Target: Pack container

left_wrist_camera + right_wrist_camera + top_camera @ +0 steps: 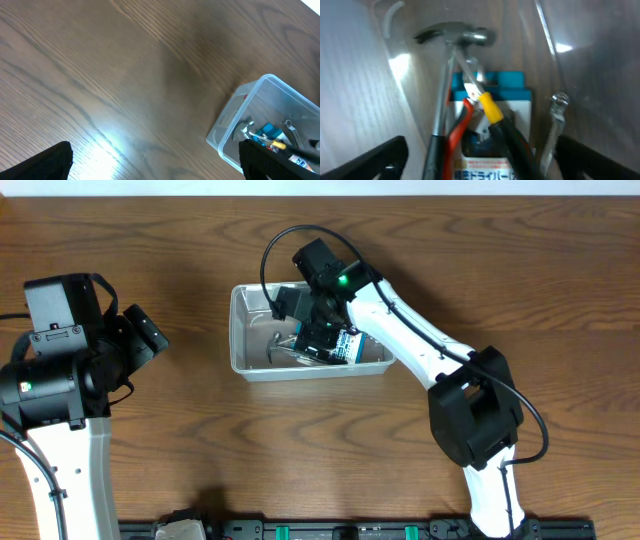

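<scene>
Right arm stretched forward, right gripper point(320, 330) spread wide inside the clear rectangular plastic container point(238, 330) at mid-bench, above a steel-headed hammer point(452, 35). Off to the side, left gripper point(146, 333) hovers with fingers apart over the brown wood-grain bench point(500, 260).

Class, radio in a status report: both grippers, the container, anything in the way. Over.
Left gripper open, empty, clear of container. Right gripper open, over its contents. Hammer, blue packet inside. No obstruction seen.

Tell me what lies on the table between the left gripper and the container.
Nothing. The stretch of table between the left gripper and the container is bare wood, as the overhead and left wrist views both show.
</scene>
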`<control>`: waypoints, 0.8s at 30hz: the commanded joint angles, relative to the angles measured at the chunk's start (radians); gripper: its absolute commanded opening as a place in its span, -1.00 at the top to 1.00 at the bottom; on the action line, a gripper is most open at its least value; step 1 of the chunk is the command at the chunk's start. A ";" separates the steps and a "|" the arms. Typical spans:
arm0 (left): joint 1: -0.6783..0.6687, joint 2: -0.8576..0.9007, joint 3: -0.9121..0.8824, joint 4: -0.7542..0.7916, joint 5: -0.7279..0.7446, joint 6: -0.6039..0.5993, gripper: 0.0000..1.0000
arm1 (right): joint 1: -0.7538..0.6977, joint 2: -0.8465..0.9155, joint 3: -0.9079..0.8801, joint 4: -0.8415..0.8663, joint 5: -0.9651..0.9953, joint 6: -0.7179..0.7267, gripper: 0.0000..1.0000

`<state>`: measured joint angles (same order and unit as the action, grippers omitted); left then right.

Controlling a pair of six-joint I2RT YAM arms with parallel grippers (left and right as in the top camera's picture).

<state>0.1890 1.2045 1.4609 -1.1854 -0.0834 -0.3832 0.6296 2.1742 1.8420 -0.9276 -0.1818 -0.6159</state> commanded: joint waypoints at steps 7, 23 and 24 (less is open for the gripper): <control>-0.003 -0.013 -0.002 -0.018 -0.014 0.167 -0.97 | -0.092 -0.220 0.137 -0.059 0.133 0.265 -0.98; -0.352 -0.213 -0.057 0.021 -0.138 0.252 -1.00 | -0.291 -0.523 0.134 -0.197 0.598 0.750 -0.98; -0.370 -0.224 -0.061 0.014 -0.139 0.252 -1.00 | -0.317 -0.536 0.133 -0.218 0.574 0.751 -0.99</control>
<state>-0.1410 0.9909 1.4277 -1.1603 -0.1947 -0.1516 0.3710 1.6829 1.9739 -1.1229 0.3592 0.0620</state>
